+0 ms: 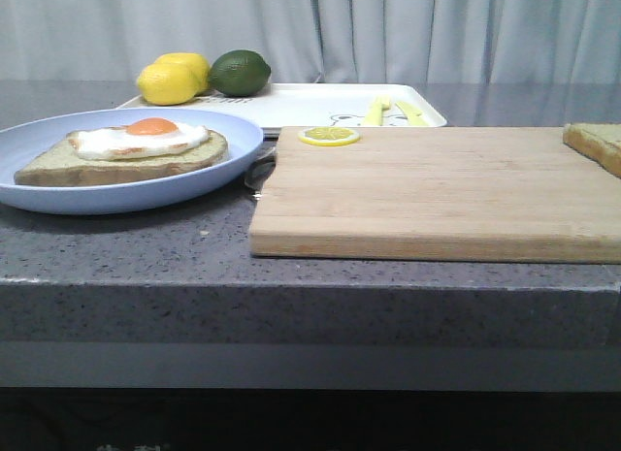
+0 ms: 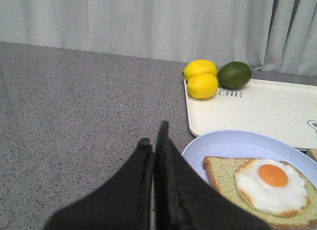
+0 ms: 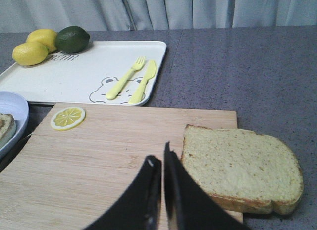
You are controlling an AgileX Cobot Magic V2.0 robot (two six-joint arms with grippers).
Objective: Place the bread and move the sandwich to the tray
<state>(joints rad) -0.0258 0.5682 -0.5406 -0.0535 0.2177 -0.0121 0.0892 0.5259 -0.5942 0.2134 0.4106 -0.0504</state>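
A loose bread slice (image 3: 240,168) lies on the right end of the wooden cutting board (image 3: 99,165), partly over its edge; the front view shows only its corner (image 1: 594,144). My right gripper (image 3: 159,158) hangs shut and empty high above the table, well clear of the slice. On the pale blue plate (image 1: 233,136) sits a bread slice topped with a fried egg (image 1: 136,145), the sandwich's lower half (image 2: 262,188). My left gripper (image 2: 152,136) is shut with nothing in it, above the counter beside the plate (image 2: 218,146). The white tray (image 1: 310,104) stands behind the board and the plate (image 3: 74,74) (image 2: 267,109).
Two lemons (image 1: 175,78) and a lime (image 1: 240,72) rest on the tray's far left corner. A yellow fork (image 3: 124,79) and knife (image 3: 143,81) lie on the tray. A lemon slice (image 1: 328,136) sits on the board's back edge. A grey curtain hangs behind the counter.
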